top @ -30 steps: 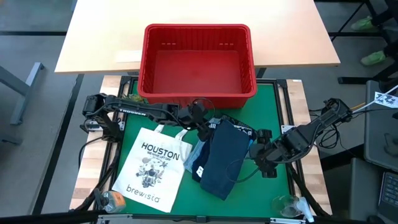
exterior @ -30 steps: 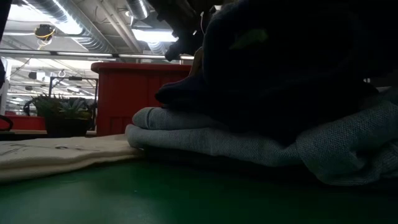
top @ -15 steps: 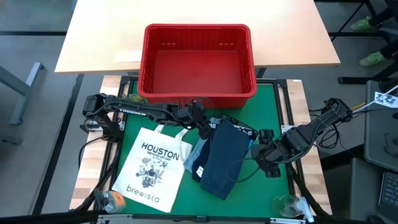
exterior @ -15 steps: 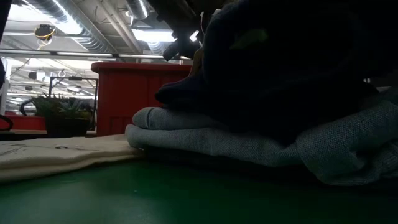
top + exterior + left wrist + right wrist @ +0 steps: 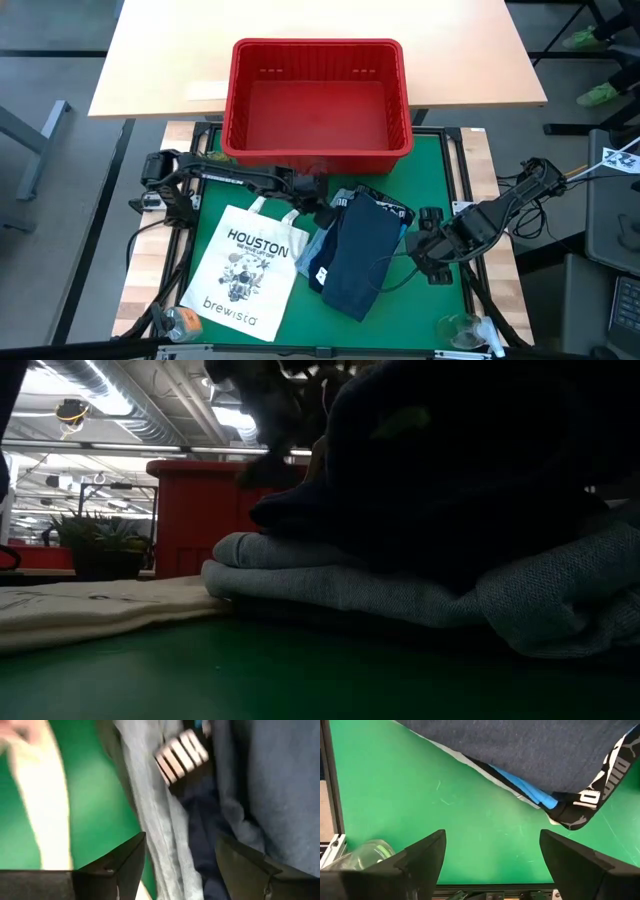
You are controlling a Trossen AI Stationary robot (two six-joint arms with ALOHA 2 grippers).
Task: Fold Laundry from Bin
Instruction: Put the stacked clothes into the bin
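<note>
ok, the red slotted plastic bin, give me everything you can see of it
The red rectangular plastic bin has slotted walls and a thick rim. It stands upright, open side up, and no laundry shows inside, only its bare red floor. It straddles the edge between the pale wooden tabletop and the green mat. The low view shows it behind the stacked garments. Neither gripper touches it.

I see the red bin (image 5: pixel 318 100) empty at the mat's far edge, laundry (image 5: pixel 355 250) stacked mid-mat, navy garment on top
</note>
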